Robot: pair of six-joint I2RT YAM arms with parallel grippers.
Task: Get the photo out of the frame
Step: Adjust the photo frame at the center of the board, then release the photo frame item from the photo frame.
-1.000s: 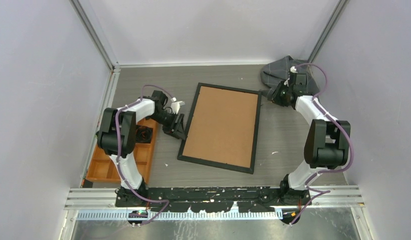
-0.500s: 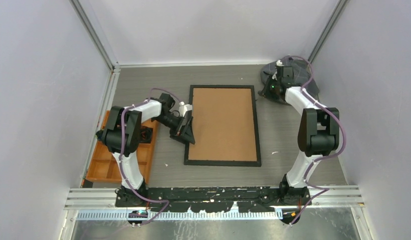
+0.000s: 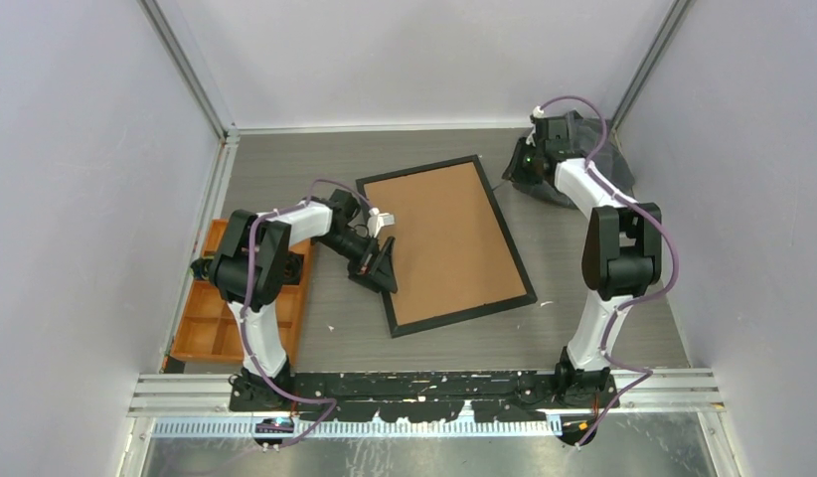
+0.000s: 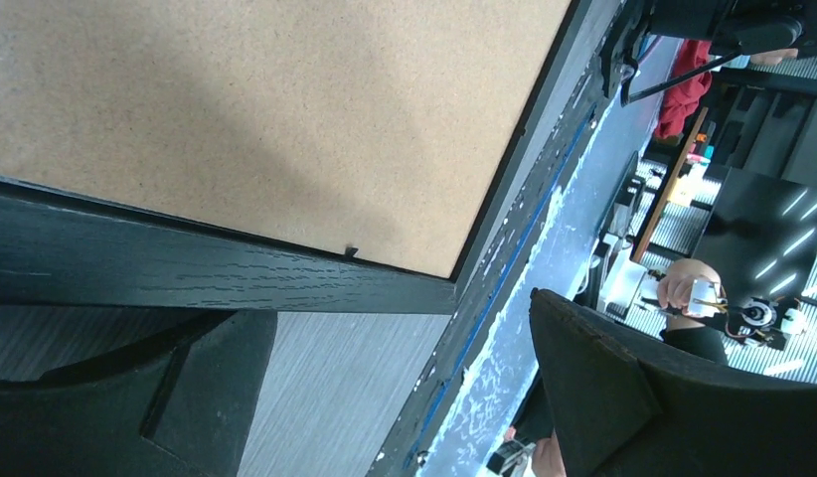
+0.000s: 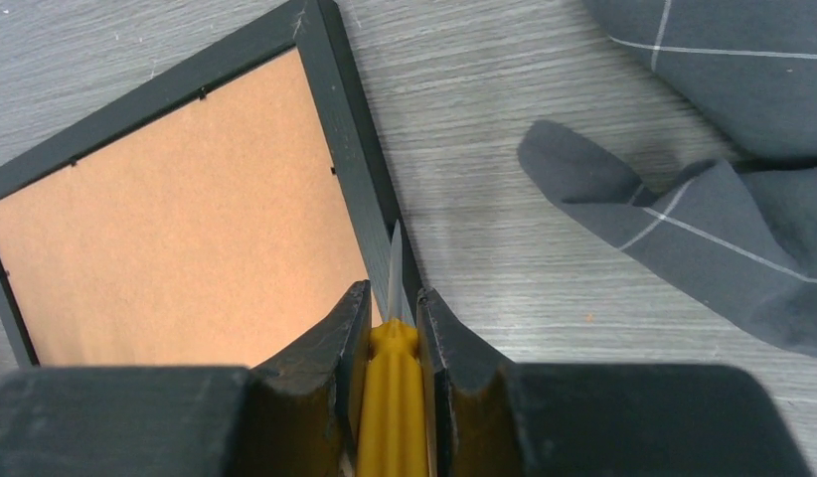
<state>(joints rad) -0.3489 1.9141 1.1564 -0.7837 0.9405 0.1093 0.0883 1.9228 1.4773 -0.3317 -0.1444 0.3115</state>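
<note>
Frame (image 3: pixel 446 243) now askew beside left claw (image 3: pixel 380 266)

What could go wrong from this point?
1. The left gripper is open at the frame, so nothing visibly pins it; prying could slide it.
2. The right gripper holds a yellow-handled tool whose blade lies over the frame's black border; it may slip and scratch.

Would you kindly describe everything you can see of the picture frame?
The frame lies back up and askew on the grey table: thin black wood-grained border, brown fibreboard back with small tabs. The open left gripper is at its left edge; a yellow-handled blade reaches its far border.
</note>
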